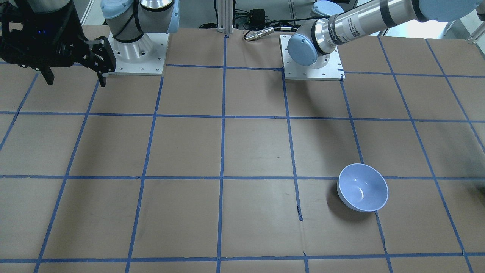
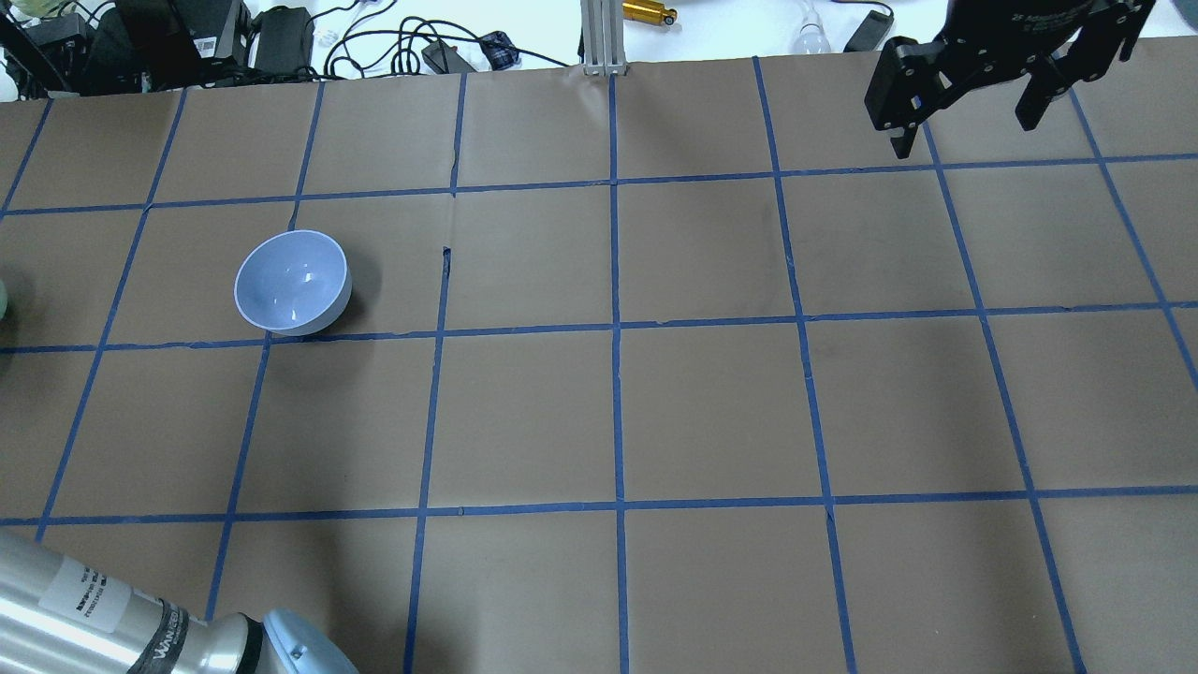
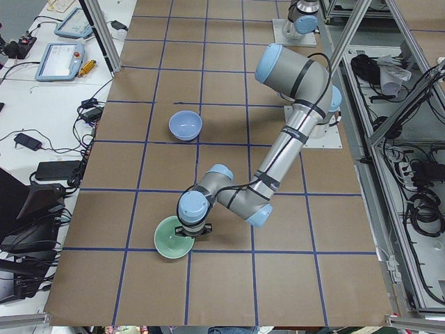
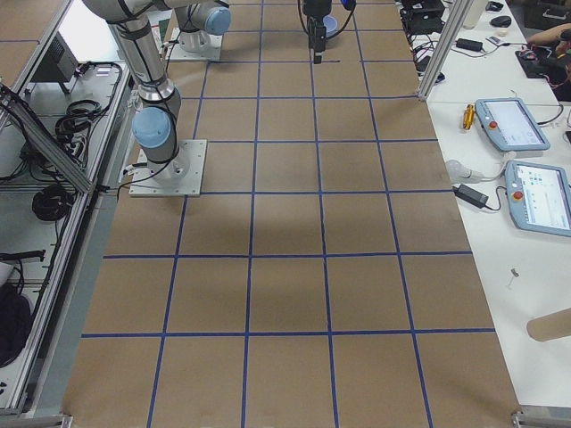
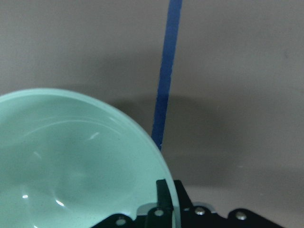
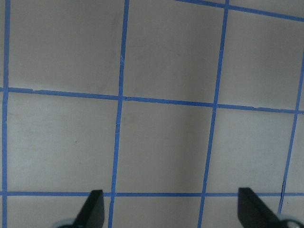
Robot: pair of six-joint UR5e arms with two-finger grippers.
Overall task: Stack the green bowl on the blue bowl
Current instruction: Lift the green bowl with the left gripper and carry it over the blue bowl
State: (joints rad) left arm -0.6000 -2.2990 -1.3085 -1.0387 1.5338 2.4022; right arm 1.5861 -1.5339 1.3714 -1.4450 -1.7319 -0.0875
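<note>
The green bowl (image 3: 171, 239) sits at the table's end on my left side, and it fills the lower left of the left wrist view (image 5: 71, 161). My left gripper (image 5: 172, 190) straddles its near rim, one finger inside and one outside, shut on the rim. The blue bowl (image 2: 292, 284) stands upright and empty on the table, about two grid squares from the green bowl; it also shows in the front view (image 1: 363, 187). My right gripper (image 2: 964, 131) is open and empty, high over the far right of the table, away from both bowls.
The table is brown paper with a blue tape grid (image 2: 615, 328). Cables and power bricks (image 2: 281, 37) lie beyond the far edge. The arm bases (image 1: 138, 53) stand on plates at the robot's side.
</note>
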